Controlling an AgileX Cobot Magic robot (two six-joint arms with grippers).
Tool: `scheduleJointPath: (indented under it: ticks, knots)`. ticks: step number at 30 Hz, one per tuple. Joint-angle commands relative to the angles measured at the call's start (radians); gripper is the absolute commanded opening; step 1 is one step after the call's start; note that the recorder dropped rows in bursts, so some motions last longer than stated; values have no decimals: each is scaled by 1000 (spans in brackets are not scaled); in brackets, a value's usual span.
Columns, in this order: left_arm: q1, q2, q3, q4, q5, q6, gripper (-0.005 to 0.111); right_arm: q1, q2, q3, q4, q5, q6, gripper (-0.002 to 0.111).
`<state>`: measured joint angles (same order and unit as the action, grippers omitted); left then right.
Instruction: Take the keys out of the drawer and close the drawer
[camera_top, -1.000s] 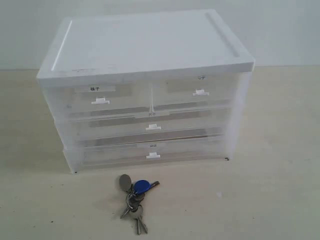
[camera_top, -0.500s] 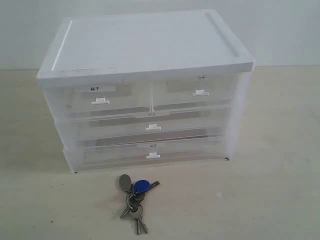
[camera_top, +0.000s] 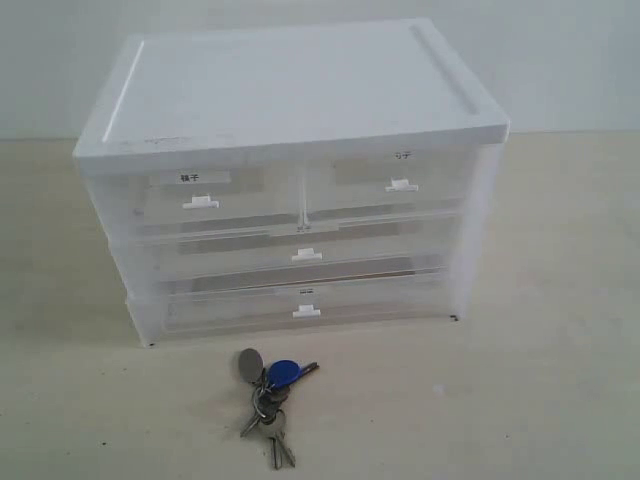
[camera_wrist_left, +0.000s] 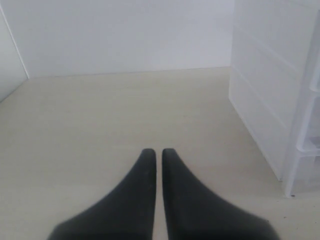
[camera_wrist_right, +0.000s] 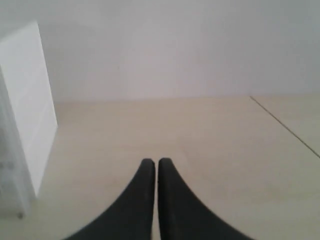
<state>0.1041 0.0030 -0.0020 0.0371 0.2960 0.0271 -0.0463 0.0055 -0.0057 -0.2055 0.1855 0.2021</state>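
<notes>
The keys (camera_top: 269, 401), silver on a ring with a blue oval fob and a round grey tag, lie on the table in front of the white drawer cabinet (camera_top: 290, 100). The drawer (camera_top: 385, 185), the upper right half-width one with a small white tab handle, sits pushed in flush with the others. No arm shows in the exterior view. My left gripper (camera_wrist_left: 158, 151) is shut and empty, low over bare table, with the cabinet's side (camera_wrist_left: 265, 100) close by. My right gripper (camera_wrist_right: 156, 161) is shut and empty too, and the cabinet's other side (camera_wrist_right: 27, 105) stands beside it.
The half-width drawer (camera_top: 215, 190) with a white label sits at the upper left. Two full-width drawers (camera_top: 300, 250) lie below, both pushed in. The beige table (camera_top: 540, 380) spreads in front and to both sides. A white wall (camera_wrist_left: 125, 35) rises behind.
</notes>
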Motion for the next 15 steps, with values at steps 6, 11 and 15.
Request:
scheduleJointPath:
  ticks: [6,11,15]
  knots:
    - [4,-3,2,6,0,-13,5,-3,-5,6,47,138,-152,0]
    - [4,-3,2,6,0,-13,5,-3,-5,6,54,138,-150,0]
    - [4,-3,2,6,0,-13,5,-3,-5,6,54,130,-148,0]
